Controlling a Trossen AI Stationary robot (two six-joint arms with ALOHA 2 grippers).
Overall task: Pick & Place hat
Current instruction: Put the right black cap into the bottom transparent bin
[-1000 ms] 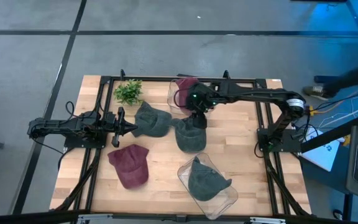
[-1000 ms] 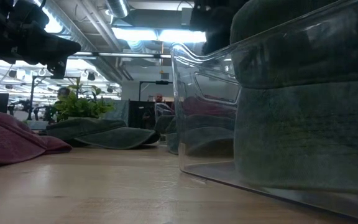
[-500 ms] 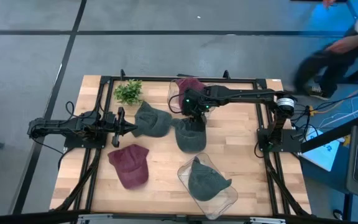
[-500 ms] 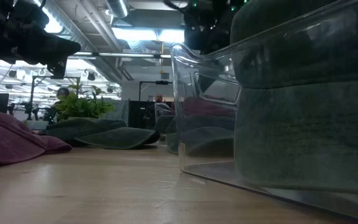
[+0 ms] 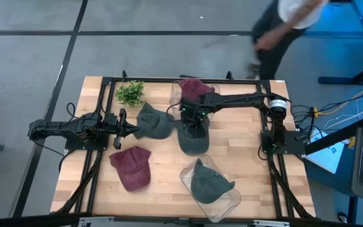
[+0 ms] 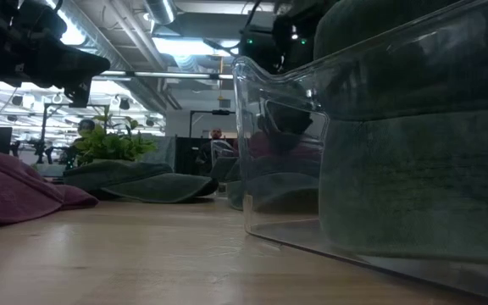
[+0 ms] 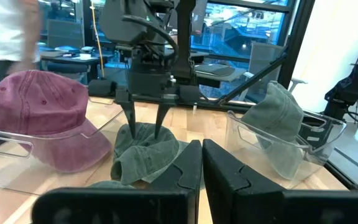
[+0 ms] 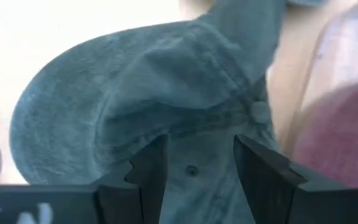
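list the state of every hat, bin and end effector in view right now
right end effector: open, fingers straddling the middle green hat
middle green hat: loose on the table, not lifted
left end effector: shut, empty
green hat by the left arm: lying flat
loose maroon hat: lying flat
far bin: holds a maroon hat
near bin: holds a green hat

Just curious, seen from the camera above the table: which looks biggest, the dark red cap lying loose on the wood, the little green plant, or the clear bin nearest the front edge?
Largest to smallest, as seen from above:
1. Clear bin, holding a grey-green cap.
2. Dark red cap, somewhat smaller.
3. Green plant, clearly smallest.
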